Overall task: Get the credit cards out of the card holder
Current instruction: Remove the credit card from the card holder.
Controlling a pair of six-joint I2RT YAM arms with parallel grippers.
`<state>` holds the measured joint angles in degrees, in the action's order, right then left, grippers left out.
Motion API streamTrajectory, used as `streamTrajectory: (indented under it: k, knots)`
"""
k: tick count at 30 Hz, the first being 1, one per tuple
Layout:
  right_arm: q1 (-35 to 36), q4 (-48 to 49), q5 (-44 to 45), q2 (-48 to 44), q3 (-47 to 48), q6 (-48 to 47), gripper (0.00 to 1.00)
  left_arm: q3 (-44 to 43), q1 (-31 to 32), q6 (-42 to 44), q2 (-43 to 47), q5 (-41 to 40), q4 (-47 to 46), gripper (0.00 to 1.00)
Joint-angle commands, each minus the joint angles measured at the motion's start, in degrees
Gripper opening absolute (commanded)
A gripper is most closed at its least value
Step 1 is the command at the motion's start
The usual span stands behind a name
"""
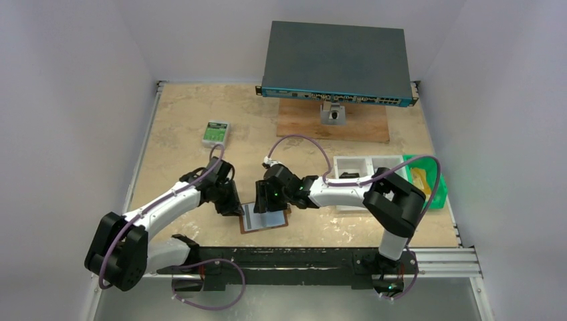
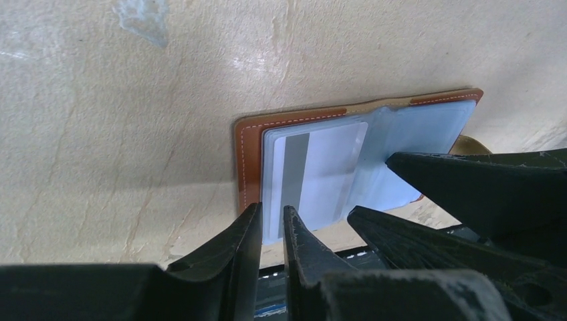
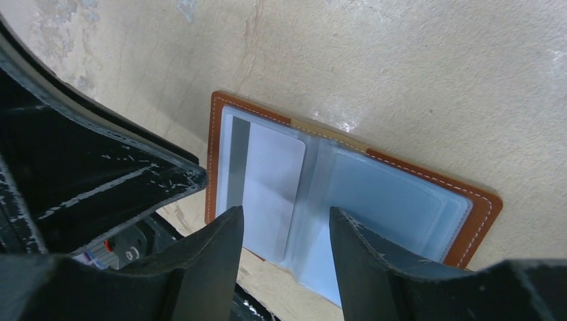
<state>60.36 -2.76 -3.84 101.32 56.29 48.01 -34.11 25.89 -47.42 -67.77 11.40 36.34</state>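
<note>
One card [image 3: 267, 180] visible, open card holder [image 3: 394, 200] partly hidden behind right hand [image 3: 284, 221]

Beige table [image 1: 174, 120] with open card holder [image 1: 264, 217], green-white box [image 1: 215, 133], wooden board [image 1: 364, 124].

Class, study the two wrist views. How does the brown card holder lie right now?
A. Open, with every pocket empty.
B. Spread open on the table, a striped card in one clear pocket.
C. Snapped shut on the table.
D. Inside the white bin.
B: the card holder lies spread open on the table, and a white card with a grey stripe sits in one of its clear pockets.
</note>
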Motion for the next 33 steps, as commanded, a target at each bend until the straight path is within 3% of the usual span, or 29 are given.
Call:
streamTrajectory:
  k: [1, 11, 15, 19, 33]
  knots:
    - [0.3, 2.3, -0.5, 0.2, 1.0, 0.9, 0.49, 0.5, -0.3, -0.5, -1.3, 2.6, -4.5, 0.16]
    - [1.8, -2.5, 3.6, -4.4, 3.1, 0.8, 0.47, 0.9, -0.2, -0.9, -3.7, 3.9, -6.6, 0.11]
    - [2.7, -0.4, 1.0, -1.5, 3.2, 1.9, 0.38, 1.1, -0.2, -1.3, -4.9, 4.2, -7.5, 0.09]
    - [2.7, 1.5, -1.2, 1.0, 2.2, 2.9, 0.34, 1.1, -0.2, -1.6, -5.1, 4.0, -7.3, 0.07]
    - [2.0, 3.5, -1.9, 3.2, 0.1, 4.3, 0.34, 1.7, 0.3, -1.9, -5.2, 3.0, -6.4, 0.04]
